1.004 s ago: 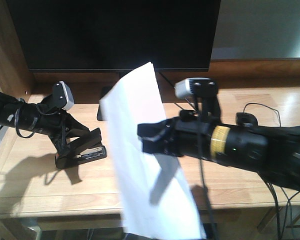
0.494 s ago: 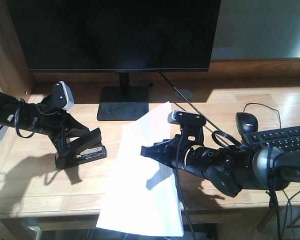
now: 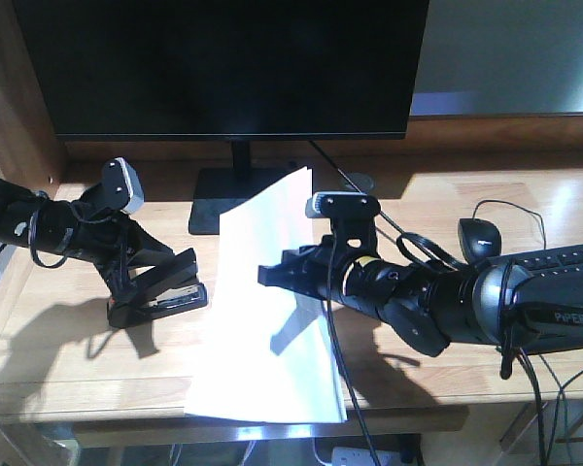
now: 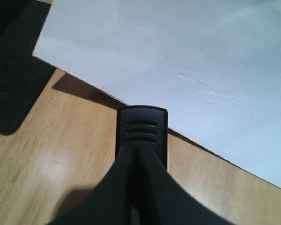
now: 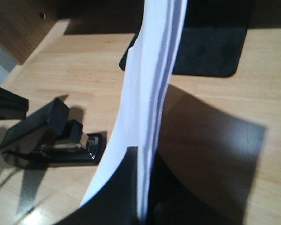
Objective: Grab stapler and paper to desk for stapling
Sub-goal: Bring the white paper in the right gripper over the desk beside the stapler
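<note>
The black stapler (image 3: 175, 275) is at the left of the desk (image 3: 486, 340), low over or on the wood, and my left gripper (image 3: 138, 286) is shut on it. In the left wrist view its ribbed black nose (image 4: 143, 129) sticks out from between the fingers (image 4: 107, 197). The white paper (image 3: 272, 320) slants across the middle of the desk, its lower edge over the front edge. My right gripper (image 3: 284, 276) is shut on the paper at mid-height. In the right wrist view the paper (image 5: 152, 93) stands edge-on between the fingers (image 5: 117, 197), with the stapler (image 5: 51, 136) to its left.
A large black monitor (image 3: 223, 68) stands at the back, its base (image 3: 219, 209) partly behind the paper. A black mouse (image 3: 478, 236) with its cable and a keyboard (image 3: 554, 257) are at the right. A raised wooden side panel (image 3: 10, 97) closes the left end.
My right arm has come down and to the left with the paper, which dropped from held high towards the desk and now leans steeper. The left arm and stapler have not moved.
</note>
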Available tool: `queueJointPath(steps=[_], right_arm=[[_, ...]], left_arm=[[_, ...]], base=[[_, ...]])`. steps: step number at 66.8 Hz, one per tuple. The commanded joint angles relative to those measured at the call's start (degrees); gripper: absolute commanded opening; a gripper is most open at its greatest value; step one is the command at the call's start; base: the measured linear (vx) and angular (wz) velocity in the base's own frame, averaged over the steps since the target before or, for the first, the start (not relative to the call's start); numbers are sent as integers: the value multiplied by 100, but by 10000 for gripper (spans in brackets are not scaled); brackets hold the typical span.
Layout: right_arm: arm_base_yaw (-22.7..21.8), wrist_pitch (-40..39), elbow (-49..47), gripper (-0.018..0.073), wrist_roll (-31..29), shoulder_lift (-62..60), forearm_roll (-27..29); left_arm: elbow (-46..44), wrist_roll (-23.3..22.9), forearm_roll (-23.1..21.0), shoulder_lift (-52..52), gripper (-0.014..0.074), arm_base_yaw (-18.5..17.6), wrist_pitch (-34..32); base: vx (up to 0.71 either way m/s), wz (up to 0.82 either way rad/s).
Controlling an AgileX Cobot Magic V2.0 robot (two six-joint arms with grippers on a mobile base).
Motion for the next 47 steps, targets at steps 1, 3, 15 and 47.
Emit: queueJointPath(steps=[1,3,15,47], right_arm=[[-12,-526,-183,-2,-46,-242,-46],[-12,-550,-183,-2,-39,-242,-46],[-8,-579,-183,-2,-30,-236,-92],[115,-1257,-189,-2,529,109,-556]], left_arm=[[-137,-56,-273,-266,-7,-19,157],[-137,-56,-273,-266,-7,-19,157],[-137,-56,-273,-266,-7,-19,157],[-137,-56,-273,-266,-7,-19,157]], base=[[0,0],[0,0],[0,0],[0,0]])
